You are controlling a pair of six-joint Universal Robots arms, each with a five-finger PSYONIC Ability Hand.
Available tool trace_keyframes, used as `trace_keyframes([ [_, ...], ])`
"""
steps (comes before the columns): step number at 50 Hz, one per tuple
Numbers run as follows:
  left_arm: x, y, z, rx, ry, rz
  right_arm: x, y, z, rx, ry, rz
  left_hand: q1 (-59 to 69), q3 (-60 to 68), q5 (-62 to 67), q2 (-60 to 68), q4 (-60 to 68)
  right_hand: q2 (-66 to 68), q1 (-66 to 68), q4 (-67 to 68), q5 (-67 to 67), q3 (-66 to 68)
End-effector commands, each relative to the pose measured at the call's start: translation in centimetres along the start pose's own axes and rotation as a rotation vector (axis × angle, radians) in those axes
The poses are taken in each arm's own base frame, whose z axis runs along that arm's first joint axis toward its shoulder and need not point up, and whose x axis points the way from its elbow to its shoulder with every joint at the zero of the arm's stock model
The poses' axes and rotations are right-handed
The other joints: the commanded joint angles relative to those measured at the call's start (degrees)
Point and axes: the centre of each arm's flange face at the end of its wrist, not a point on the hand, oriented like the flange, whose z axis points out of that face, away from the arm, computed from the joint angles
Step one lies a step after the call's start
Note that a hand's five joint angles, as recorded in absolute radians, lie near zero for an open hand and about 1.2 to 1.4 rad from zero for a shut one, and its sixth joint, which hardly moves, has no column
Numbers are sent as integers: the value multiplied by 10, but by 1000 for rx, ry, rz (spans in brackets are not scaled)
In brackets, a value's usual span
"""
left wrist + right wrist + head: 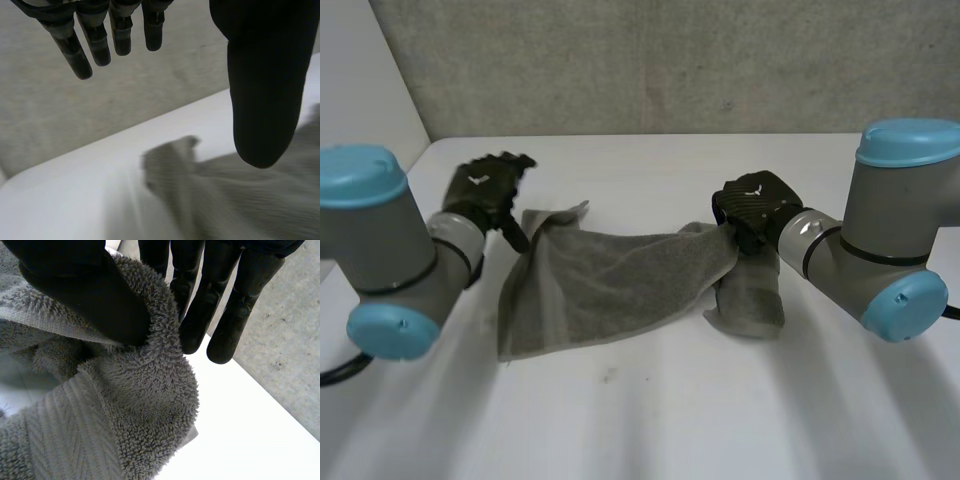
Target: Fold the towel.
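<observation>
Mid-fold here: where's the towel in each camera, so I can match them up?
Head view: towel on the table between the hands, one end pinched by the right hand.
Left wrist view: towel just past the thumb of the open left hand.
Right wrist view: towel pinched between thumb and fingers.
Shared landmark: the white table.

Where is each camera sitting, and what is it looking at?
Head view: between and behind the left arm and right arm, looking down at the white table and grey towel; left hand and right hand show too.
Left wrist view: on the left wrist, looking along the open left hand, over a towel corner, toward the wall.
Right wrist view: on the right wrist, looking along the right hand pinching the towel.
All three share the towel and table.
</observation>
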Motion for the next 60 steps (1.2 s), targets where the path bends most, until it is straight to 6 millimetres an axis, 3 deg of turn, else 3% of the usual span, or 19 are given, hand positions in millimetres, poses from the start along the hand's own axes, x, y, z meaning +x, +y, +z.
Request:
trace_keyframes([
  [1,53,21,-43,-61,173,26,-1,4,-5,-19,13,3,76,78,76,78,77,105,4,103,107,104],
  [7,69,45,-54,-132,218,97,0,-1,-10,-11,24,1,130,132,130,132,131,105,4,103,107,104],
  [13,59,61,-63,-180,208,208,0,-1,-10,-10,26,1,228,229,227,229,229,105,4,103,107,104],
  [34,21,75,-69,-270,118,212,-2,6,-7,-11,24,-7,156,157,155,157,157,105,4,103,107,104],
  [60,21,99,-61,-328,124,211,-6,14,-3,-22,18,-7,215,216,214,216,216,105,4,103,107,104],
])
